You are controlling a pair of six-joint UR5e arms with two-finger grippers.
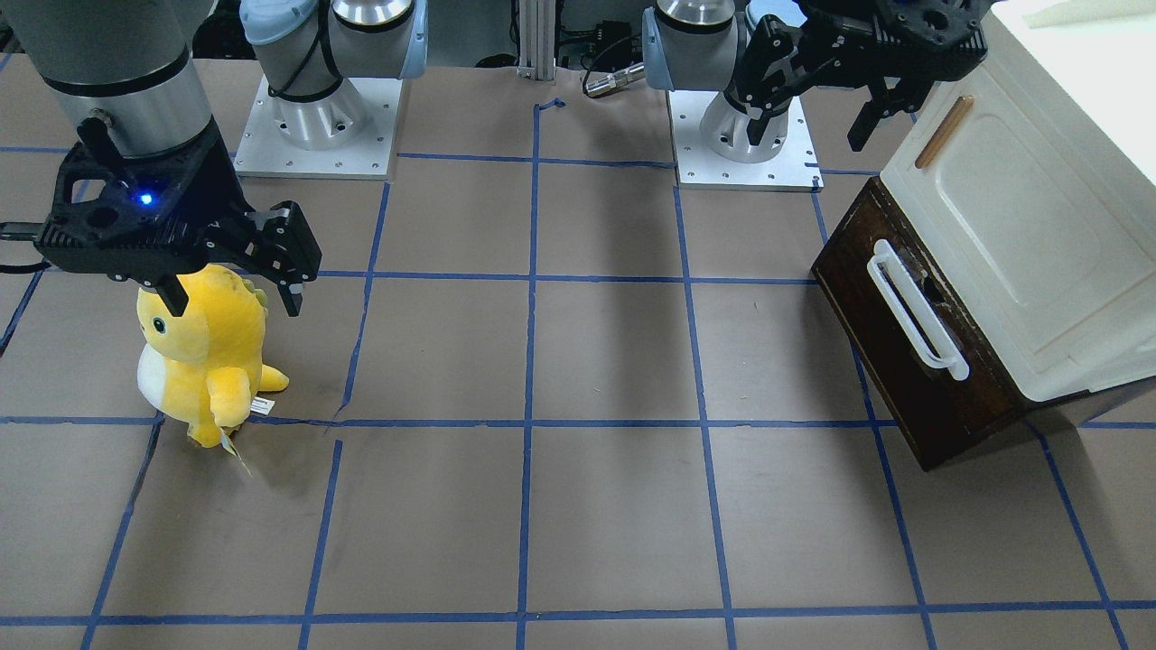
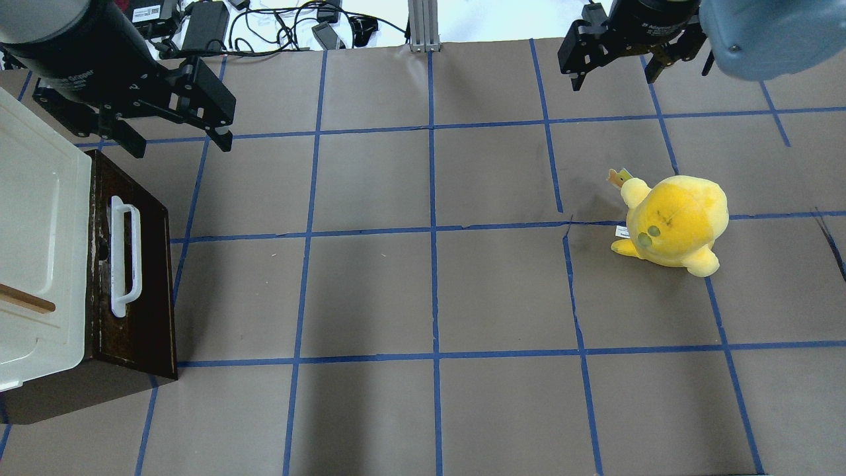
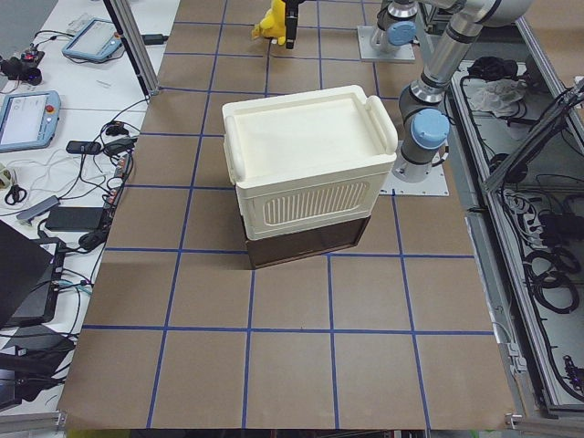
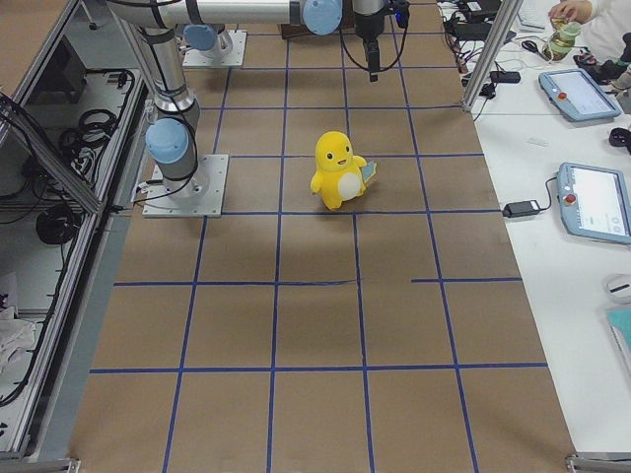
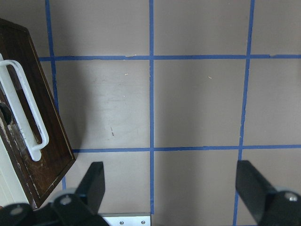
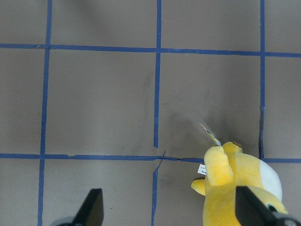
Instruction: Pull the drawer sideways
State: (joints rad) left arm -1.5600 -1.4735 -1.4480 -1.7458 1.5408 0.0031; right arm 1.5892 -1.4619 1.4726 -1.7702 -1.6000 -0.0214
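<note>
Your left gripper point(image 2: 180, 143) hangs wide open and empty, the white handle point(image 2: 117, 264) of the drawer point(image 2: 155, 297) below and outboard of one finger, likely staged to hook it sideways.

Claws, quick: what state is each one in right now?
Left claw: open, holding nothing, clear of the dark brown wooden drawer with white bar handle.
Right claw: open, holding nothing.

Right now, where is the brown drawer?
In the overhead view, the drawer sits at the far left, under the white box, close to the left end effector.
</note>
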